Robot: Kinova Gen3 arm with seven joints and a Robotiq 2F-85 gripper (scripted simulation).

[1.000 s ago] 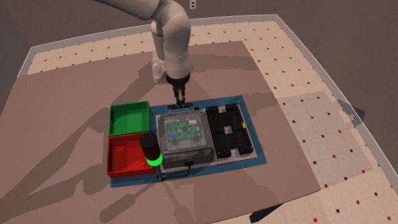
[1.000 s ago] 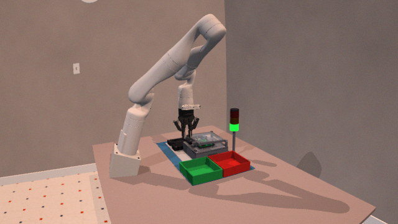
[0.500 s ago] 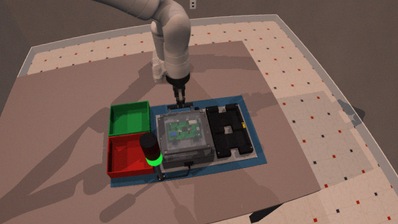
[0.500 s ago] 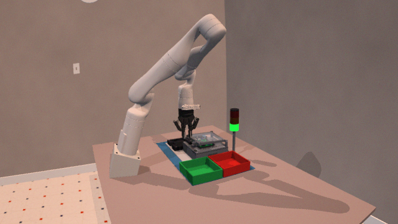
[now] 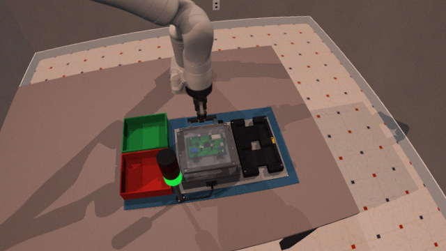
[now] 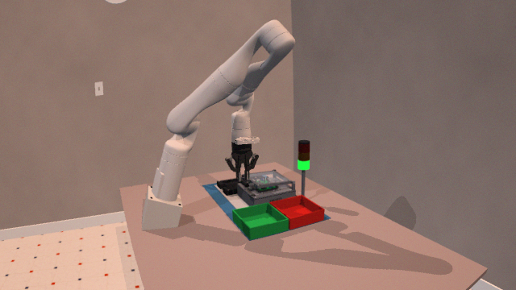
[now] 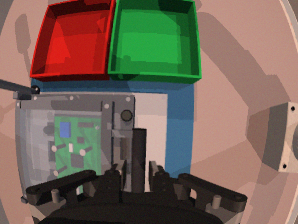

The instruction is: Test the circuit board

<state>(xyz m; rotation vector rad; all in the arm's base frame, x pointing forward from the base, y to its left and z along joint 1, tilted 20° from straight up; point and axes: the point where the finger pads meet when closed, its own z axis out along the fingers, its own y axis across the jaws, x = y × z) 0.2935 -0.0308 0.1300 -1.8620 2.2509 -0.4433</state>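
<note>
You've got 2 bins, 1 green (image 5: 145,132) & 1 red (image 5: 144,173), plus 1 tester (image 5: 208,153), 1 board (image 5: 205,145), 1 tray (image 5: 257,146), 1 light (image 5: 169,166).

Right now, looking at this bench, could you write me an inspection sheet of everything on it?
Surface: brown table top with a blue mat under the station.
Job's things: circuit board lies in the tester under the shut clear lid; signal light glows green; green bin and red bin both hold nothing; black tray holds no board.
Clutter: nothing seen.
Grippers: gripper, fingers spread open and holding nothing, stands over the tester's far edge, by the lid's latch.
Cables: one black lead runs from the light's foot to the tester.
Surroundings: plain walls, a wall switch, tiled floor.
</note>
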